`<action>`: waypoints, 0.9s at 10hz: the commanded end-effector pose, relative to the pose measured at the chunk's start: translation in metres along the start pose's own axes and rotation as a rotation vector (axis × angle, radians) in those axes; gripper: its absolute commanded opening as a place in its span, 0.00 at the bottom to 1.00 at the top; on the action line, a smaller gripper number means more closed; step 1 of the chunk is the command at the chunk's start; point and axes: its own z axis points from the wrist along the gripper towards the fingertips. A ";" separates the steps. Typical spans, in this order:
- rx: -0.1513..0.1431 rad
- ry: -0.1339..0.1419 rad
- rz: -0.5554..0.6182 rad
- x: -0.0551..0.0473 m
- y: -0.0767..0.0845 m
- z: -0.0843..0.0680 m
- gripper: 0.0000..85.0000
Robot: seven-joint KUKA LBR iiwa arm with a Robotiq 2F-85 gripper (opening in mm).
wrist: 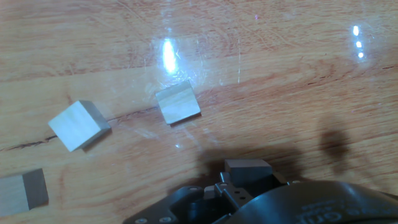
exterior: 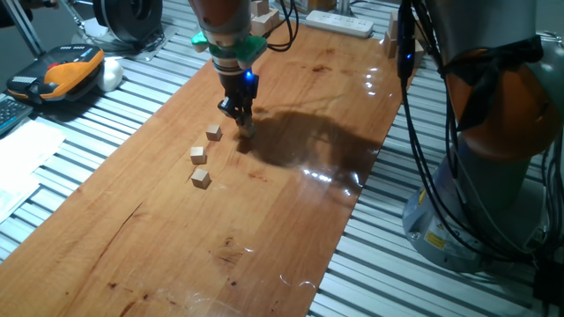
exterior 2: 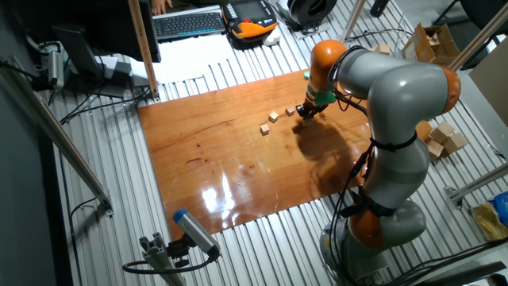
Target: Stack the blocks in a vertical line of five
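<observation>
Three tiny tan wooden blocks lie loose on the wooden board (exterior: 291, 220), in a loose row left of my gripper: one nearest (exterior: 213, 133), one in the middle (exterior: 198, 155), one furthest (exterior: 201, 178). The hand view shows them as well: (wrist: 178, 102), (wrist: 79, 124), (wrist: 23, 190). My gripper (exterior: 244, 123) points straight down, low over the board, just right of the nearest block. Its fingers look closed on a small pale block (exterior: 248, 130) at their tips. In the hand view a grey fingertip (wrist: 249, 167) shows. The other three blocks are visible.
The board lies on a slatted metal table (exterior: 106, 114). An orange-black device (exterior: 62, 70) and papers sit at the left. A white power strip (exterior: 339, 22) and larger pale wooden blocks (exterior 2: 442, 137) lie off the board. The arm's base (exterior 2: 381, 214) stands beside the board.
</observation>
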 end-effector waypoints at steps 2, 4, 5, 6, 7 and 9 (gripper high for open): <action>0.002 -0.002 0.005 0.001 0.000 0.001 0.20; 0.005 -0.009 0.012 0.001 0.001 0.002 0.40; 0.005 -0.010 0.013 0.001 0.001 0.002 0.40; 0.007 -0.010 0.014 0.001 0.001 0.002 0.40; 0.007 -0.012 0.015 0.002 0.001 0.002 0.40; 0.010 -0.015 0.018 0.002 0.001 0.000 0.40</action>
